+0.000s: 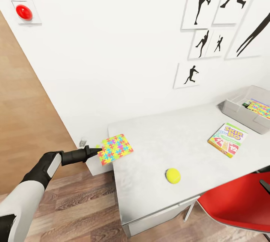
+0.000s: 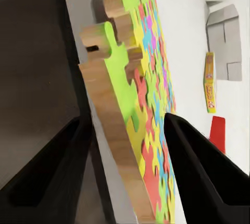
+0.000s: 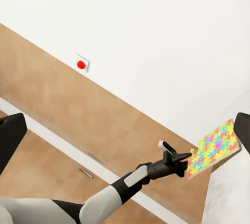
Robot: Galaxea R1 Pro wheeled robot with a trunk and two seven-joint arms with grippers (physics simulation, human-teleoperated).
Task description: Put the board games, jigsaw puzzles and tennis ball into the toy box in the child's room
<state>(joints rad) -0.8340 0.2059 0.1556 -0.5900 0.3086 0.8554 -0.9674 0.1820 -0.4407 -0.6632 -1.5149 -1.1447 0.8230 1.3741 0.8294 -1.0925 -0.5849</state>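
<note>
My left gripper (image 1: 99, 152) is open around the near edge of the jigsaw puzzle (image 1: 116, 149), a thin square of bright multicoloured pieces that hangs tilted over the table's (image 1: 157, 148) left end. In the left wrist view the two black fingers (image 2: 187, 151) flank the puzzle (image 2: 140, 104) and its wooden edge. The tennis ball (image 1: 173, 175) lies near the table's front edge. A Skip-Bo board game (image 1: 228, 139) lies further right. The toy box (image 1: 240, 112) stands at the far right with colourful flat things inside. My right gripper (image 3: 127, 125) stands wide open, nothing between its fingers.
A red chair (image 1: 240, 204) is tucked at the table's front right. A white wall with black sports-silhouette pictures (image 1: 210, 5) runs behind the table. A red round button (image 1: 23, 12) sits on that wall. Wood-plank floor (image 1: 75, 204) lies left of the table.
</note>
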